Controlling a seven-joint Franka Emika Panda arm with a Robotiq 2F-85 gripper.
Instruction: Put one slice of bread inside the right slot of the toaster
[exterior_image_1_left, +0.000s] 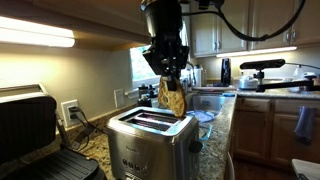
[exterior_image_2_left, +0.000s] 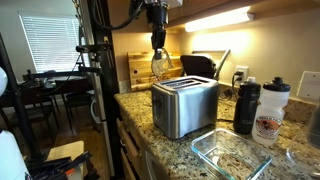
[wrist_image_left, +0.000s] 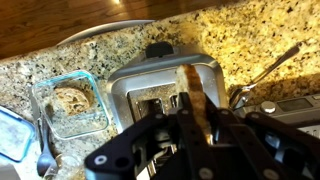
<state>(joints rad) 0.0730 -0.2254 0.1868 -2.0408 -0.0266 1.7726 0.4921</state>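
warm, uneven indoor light. in both exterior views a strip light (exterior_image_1_left: 35, 37) burns out to white with a halo around it; the window (exterior_image_2_left: 45, 42) glows pale. steel of the toaster (exterior_image_1_left: 148, 140) carries soft highlights; all frames are small and grainy. in the wrist view the gripper (wrist_image_left: 188, 108) and bread (wrist_image_left: 190, 80) are dark and blurred close to the lens; the counter (wrist_image_left: 230, 35) is sharper.

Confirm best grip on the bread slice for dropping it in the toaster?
Top edge, from straight above, pinching the flat faces, as the gripper has it. The slice is thin and hangs upright over the toaster, so a top pinch leaves its lower edge free to enter a slot.
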